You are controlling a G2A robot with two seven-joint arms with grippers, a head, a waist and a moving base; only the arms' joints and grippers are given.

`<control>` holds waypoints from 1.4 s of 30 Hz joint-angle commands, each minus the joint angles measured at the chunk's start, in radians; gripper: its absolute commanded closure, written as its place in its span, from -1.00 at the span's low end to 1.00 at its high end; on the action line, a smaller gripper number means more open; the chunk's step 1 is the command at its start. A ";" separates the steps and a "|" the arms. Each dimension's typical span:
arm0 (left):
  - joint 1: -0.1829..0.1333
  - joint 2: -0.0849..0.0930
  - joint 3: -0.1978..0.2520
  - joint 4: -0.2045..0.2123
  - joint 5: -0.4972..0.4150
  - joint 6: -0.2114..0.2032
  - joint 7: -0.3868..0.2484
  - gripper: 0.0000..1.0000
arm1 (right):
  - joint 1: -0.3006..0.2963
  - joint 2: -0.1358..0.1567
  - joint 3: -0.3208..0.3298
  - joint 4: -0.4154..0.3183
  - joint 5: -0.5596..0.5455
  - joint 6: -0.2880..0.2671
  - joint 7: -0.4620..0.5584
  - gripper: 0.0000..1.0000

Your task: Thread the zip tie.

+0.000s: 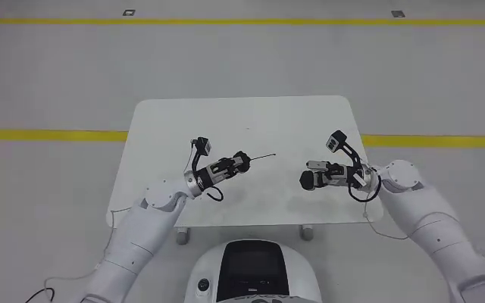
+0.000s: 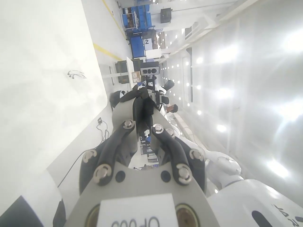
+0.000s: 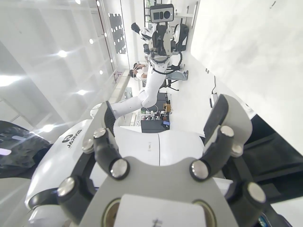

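White desk lies under both arms, which come in from its near edge and point toward each other across its middle. The left arm stretches forward and inward, its wrist level above the desk, with the left claw turned toward the other arm. In the left wrist view this claw has its two fingers drawn tight together, the dark pads meeting with no gap. It grips the zip tie by one end. The tie is a thin black strip that juts out of the fingertips, straight and nearly level, its free tip aimed at the right arm and held above the desk rather than lying on it.

The right arm bends in at the elbow, forearm running leftward, and the right claw sits well apart from the tie's tip. In the right wrist view this claw is spread wide, its ribbed fingers far apart with nothing between them.
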 commanded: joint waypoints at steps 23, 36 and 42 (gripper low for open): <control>-0.020 0.013 0.071 -0.004 0.033 -0.006 -0.064 1.00 | -0.013 -0.040 -0.007 0.021 0.027 0.000 0.004 0.16; -0.037 0.016 0.097 0.017 0.034 -0.015 -0.049 1.00 | 0.005 -0.068 -0.028 0.063 0.014 -0.004 0.009 0.40; -0.042 0.018 0.105 0.023 0.025 -0.018 -0.048 1.00 | 0.010 -0.080 -0.033 0.076 0.015 -0.010 0.010 0.50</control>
